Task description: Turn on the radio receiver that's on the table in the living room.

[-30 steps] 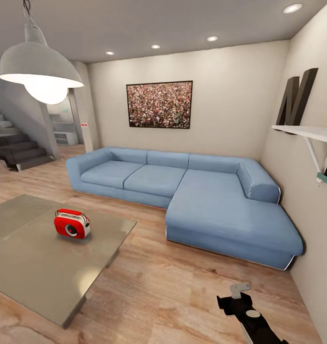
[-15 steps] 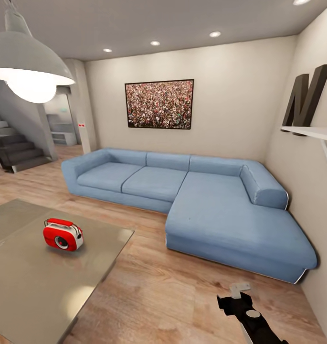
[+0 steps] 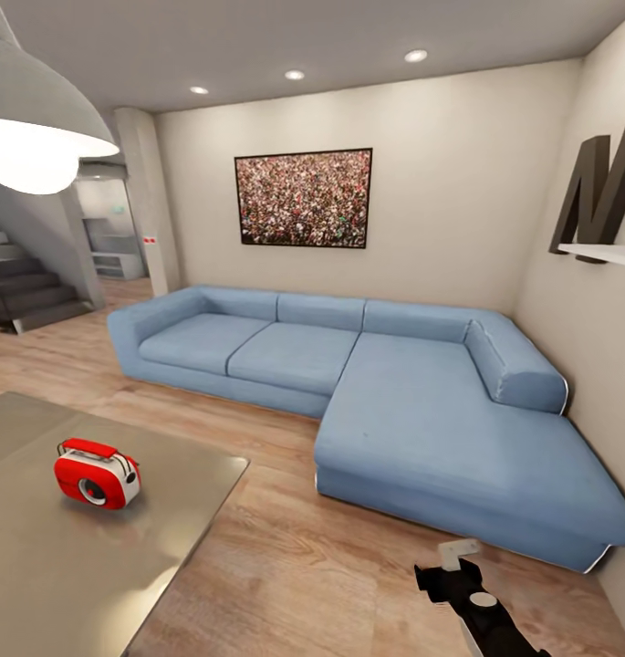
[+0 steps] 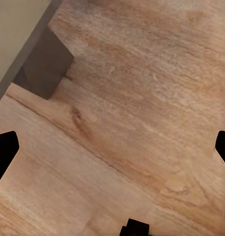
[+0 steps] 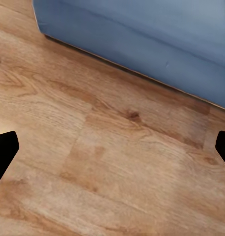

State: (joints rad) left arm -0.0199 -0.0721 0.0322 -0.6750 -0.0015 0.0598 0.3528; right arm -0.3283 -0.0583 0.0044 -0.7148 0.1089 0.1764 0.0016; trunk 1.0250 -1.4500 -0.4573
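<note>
The red radio receiver stands upright on the grey coffee table at the lower left of the head view, its round grey dial facing me. My right arm hangs low at the bottom right, over the floor and far from the radio. In the right wrist view the right gripper is open above bare planks beside the sofa base. In the left wrist view the left gripper is open over the floor, near a table corner and its dark leg.
A blue sectional sofa fills the middle and right of the room. A white pendant lamp hangs at the upper left. Stairs lie at the far left, a wall shelf at the right. Wood floor separates table and sofa.
The whole head view has shifted as the camera moved closer: the table and radio sit lower and further left in the picture, and the sofa looks larger. The right arm keeps its place.
</note>
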